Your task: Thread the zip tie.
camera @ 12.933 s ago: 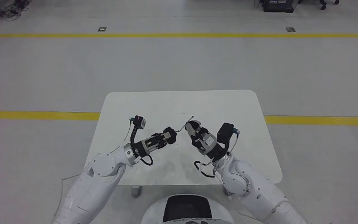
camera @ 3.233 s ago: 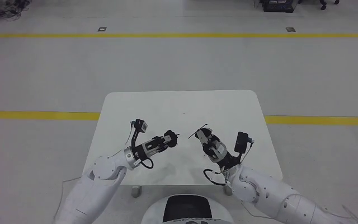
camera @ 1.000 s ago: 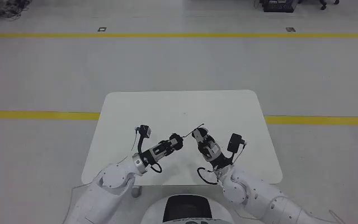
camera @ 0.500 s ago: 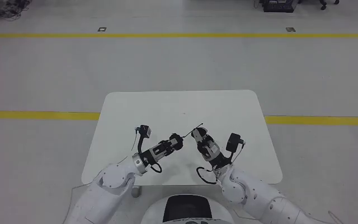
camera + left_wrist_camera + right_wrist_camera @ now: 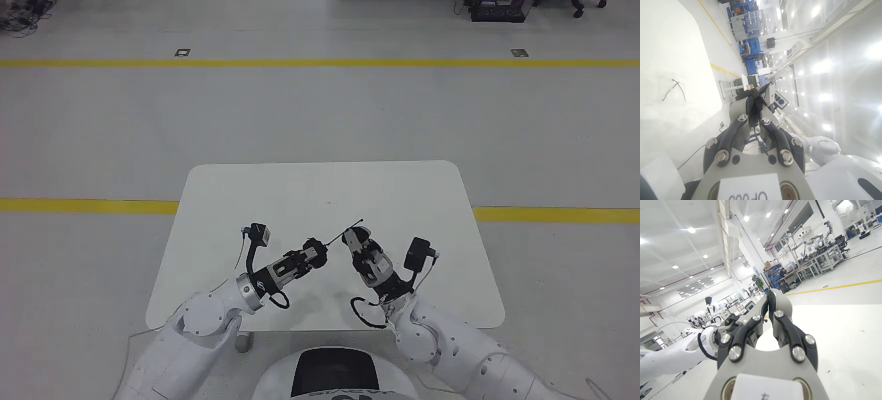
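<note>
My left gripper [image 5: 315, 246] and right gripper [image 5: 349, 238] hang close together above the near middle of the white table [image 5: 400, 190]. The right gripper [image 5: 769, 298] is shut on a thin black zip tie [image 5: 347, 229], whose strap sticks out past its fingertips [image 5: 769, 284] and slants up and away. The left gripper [image 5: 753, 95] is shut on a small black piece at its tips, apparently the zip tie's head end [image 5: 751, 93]. The right gripper's finger [image 5: 770, 92] sits just behind it. In the right wrist view the left gripper [image 5: 730, 318] lies close beside the right one.
Two thin black strands [image 5: 674, 89] lie on the table farther out, in what looks like a clear wrapper. The table's rounded edge [image 5: 715, 79] borders open floor with a yellow line [image 5: 560, 213].
Since about three seconds ago the two grippers have shifted a little to the right and toward the table's near edge. Over the last second they have hardly moved.
</note>
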Controlling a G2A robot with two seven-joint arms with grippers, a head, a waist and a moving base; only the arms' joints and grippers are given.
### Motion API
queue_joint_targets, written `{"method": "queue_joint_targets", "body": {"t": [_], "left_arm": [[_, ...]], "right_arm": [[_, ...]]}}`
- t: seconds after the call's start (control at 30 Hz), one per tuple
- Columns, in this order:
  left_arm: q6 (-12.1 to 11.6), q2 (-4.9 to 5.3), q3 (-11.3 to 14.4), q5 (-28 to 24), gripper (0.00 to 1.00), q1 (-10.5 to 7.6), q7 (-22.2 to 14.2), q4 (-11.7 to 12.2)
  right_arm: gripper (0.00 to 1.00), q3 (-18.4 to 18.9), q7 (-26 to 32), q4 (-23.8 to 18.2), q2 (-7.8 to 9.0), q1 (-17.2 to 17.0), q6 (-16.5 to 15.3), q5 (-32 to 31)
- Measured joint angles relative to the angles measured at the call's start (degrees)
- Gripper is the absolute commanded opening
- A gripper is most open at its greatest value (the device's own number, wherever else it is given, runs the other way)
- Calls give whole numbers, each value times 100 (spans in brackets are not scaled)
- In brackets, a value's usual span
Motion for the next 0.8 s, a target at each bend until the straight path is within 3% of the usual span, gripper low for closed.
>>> {"method": "queue_joint_targets", "body": {"t": [0.8], "left_arm": [[0,0,0,0,0,0,0,0]], "right_arm": [[0,-14,-104,-29,57,-33,0,-11]]}}
